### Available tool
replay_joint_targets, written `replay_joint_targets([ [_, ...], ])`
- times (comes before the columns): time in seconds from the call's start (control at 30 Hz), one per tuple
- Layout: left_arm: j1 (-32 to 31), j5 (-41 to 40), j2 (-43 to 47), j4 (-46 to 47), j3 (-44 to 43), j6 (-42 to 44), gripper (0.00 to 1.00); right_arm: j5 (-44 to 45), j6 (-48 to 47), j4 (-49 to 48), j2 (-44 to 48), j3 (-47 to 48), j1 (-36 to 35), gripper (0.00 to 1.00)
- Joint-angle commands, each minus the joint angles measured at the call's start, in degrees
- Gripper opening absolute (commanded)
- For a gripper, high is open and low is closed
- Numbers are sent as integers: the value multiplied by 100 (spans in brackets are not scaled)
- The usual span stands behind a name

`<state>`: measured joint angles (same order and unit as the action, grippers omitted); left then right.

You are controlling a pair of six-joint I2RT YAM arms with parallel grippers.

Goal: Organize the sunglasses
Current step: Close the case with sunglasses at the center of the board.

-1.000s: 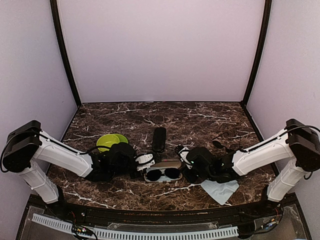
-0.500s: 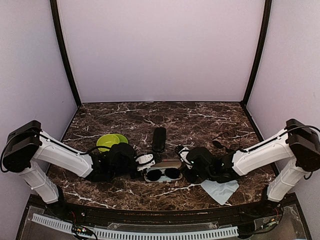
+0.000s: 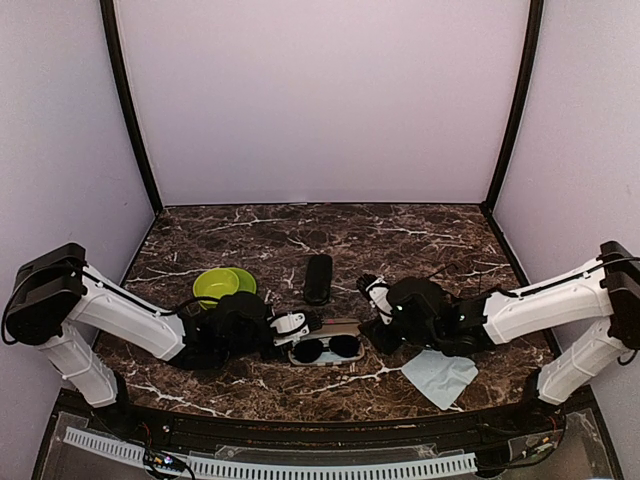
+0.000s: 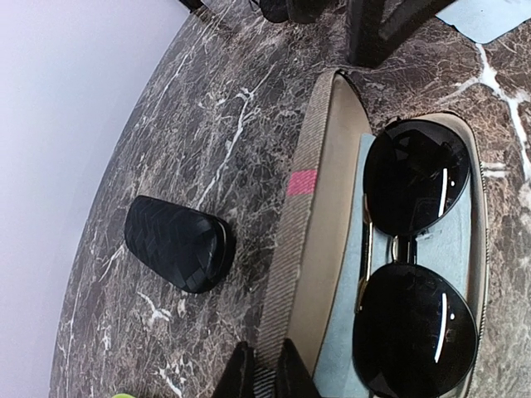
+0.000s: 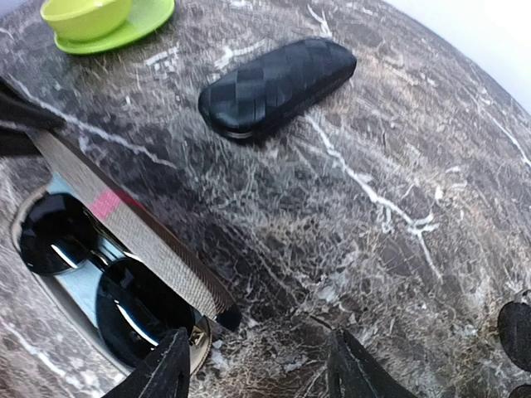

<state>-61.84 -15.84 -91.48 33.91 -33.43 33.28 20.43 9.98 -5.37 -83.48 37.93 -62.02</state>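
Right gripper (image 5: 257, 369) is lifting up from the striped case (image 4: 303, 207), its fingers standing apart and holding nothing. Left gripper (image 4: 264, 377) is pinching the case's lid edge, nearly closed. Round sunglasses (image 4: 415, 257) are lying lenses-up inside the case, at the middle of the bench's near edge. Placement is looking done; closing the lid is likely coming next.

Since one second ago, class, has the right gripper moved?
Yes. The right gripper has lifted up, away from the open case, uncovering more of the light blue cloth.
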Motion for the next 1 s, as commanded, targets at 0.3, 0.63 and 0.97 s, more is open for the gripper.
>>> replay_joint_targets([
  [0.3,-664,-1374,-576,1938,380,962,7,-1227,680,-156,415,124,447,59],
  [0.63,-1142,-1864,-1212,2685,366,1374,7,-2076,1172,-17,235,501,662,60],
  [0.97,-1468,-2206,-1504,2666,310,1333,8,-2555,1508,2,-380,619,665,51],
])
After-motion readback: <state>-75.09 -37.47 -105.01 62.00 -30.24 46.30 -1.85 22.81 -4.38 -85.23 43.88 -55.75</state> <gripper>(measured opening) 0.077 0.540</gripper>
